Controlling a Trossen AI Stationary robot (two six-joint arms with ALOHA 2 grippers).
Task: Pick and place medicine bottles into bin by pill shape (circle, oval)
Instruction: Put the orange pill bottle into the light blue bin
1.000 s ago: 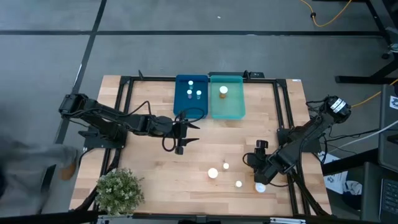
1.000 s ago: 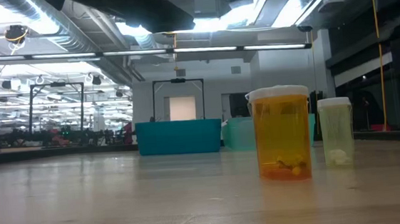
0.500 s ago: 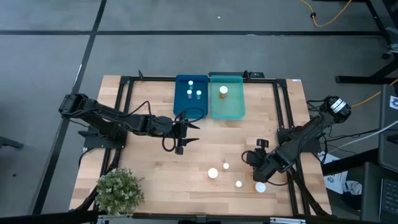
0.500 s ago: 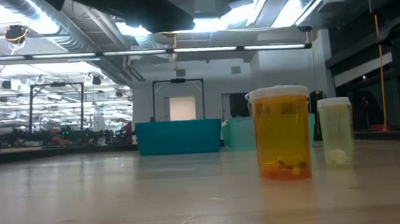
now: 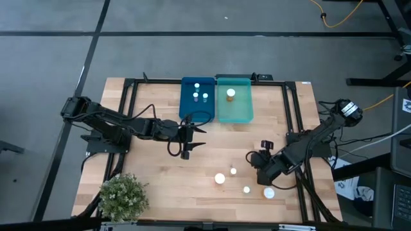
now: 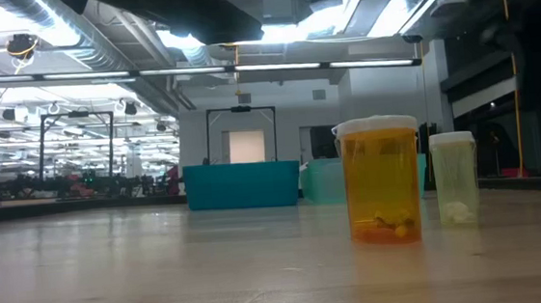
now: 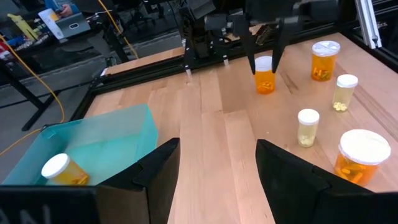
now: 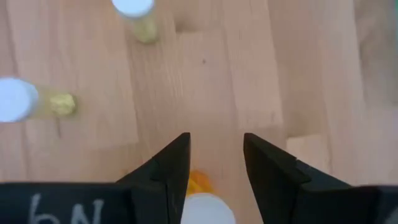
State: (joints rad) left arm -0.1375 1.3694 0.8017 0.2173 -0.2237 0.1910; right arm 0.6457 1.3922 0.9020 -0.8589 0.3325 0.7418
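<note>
While your arms sit over the table, here is how things lie:
Right gripper [image 5: 264, 174]: fingers part open, low over the near right of the table, straddling an amber bottle [image 8: 202, 205] without clamping it
Loose bottles: four more stand near it, two amber ones [image 5: 219, 178] and two slim ones [image 5: 233, 171] [image 5: 246, 189]
Left gripper [image 5: 194, 136]: fingers wide, holding nothing, mid-table just near of the bins
Dark blue bin [image 5: 187, 102]: three bottles inside
Teal bin [image 5: 243, 110]: one amber bottle inside

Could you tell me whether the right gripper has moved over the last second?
Yes. The right gripper has shifted slightly toward the bins, away from the table's near edge.
</note>
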